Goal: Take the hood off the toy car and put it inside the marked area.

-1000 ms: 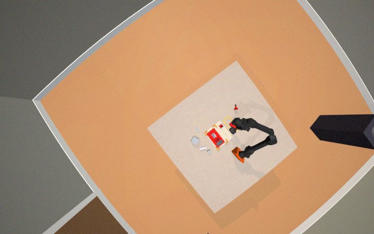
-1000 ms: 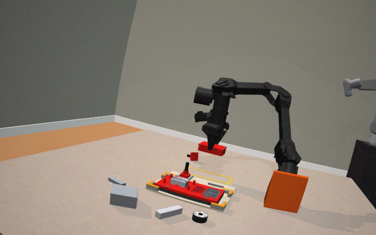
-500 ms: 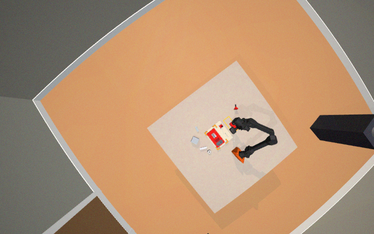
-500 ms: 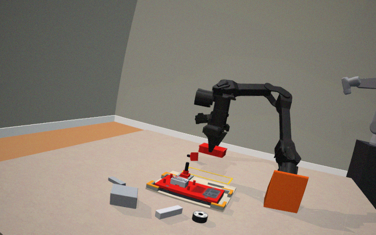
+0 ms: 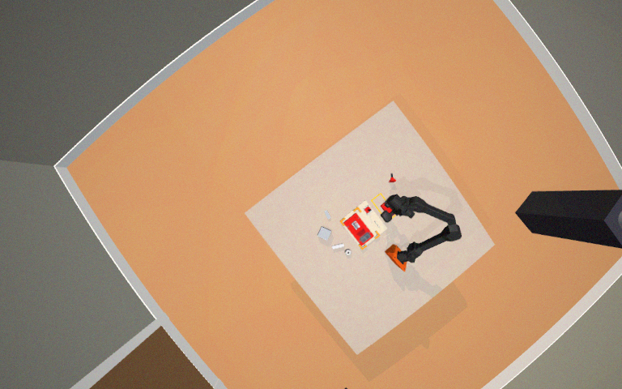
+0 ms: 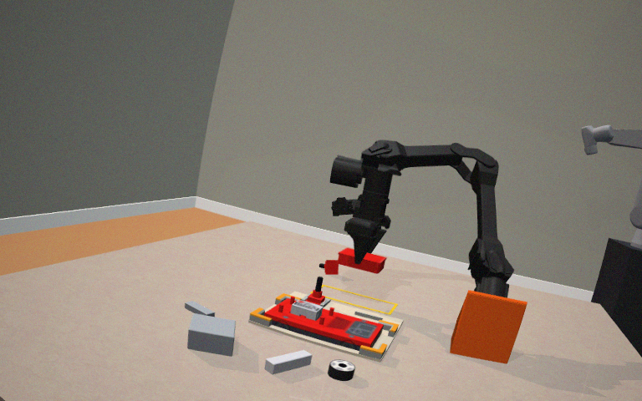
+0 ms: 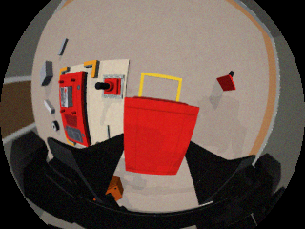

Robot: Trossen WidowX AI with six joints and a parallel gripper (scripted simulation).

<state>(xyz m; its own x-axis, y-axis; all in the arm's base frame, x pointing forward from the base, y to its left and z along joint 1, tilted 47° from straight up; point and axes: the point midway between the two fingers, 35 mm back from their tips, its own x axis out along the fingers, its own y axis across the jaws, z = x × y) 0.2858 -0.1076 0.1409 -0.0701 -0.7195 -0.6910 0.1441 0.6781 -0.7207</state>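
My gripper (image 6: 363, 258) (image 7: 155, 140) is shut on the hood, a red box-like shell (image 5: 386, 207) (image 6: 374, 263) (image 7: 159, 135), with one finger at each side. The hood hangs level in the air, well above the table. The marked area is a yellow outline (image 5: 375, 197) (image 6: 359, 295) (image 7: 162, 75) on the table beside the car's board. The hood hides its near part in the wrist view. The toy car (image 5: 351, 227) (image 6: 352, 337) (image 7: 79, 114) is a flat red body with a grey engine block and short red pegs, apart from the hood.
The car sits on a cream board (image 7: 107, 67) with orange corner brackets. A red stand with a black lever (image 6: 316, 296) (image 7: 111, 87) rises beside it. A small red part (image 5: 392, 179) (image 7: 227, 82) lies past the outline. A grey block (image 6: 211, 334), bars and a wheel (image 6: 341, 369) lie on the car's other side.
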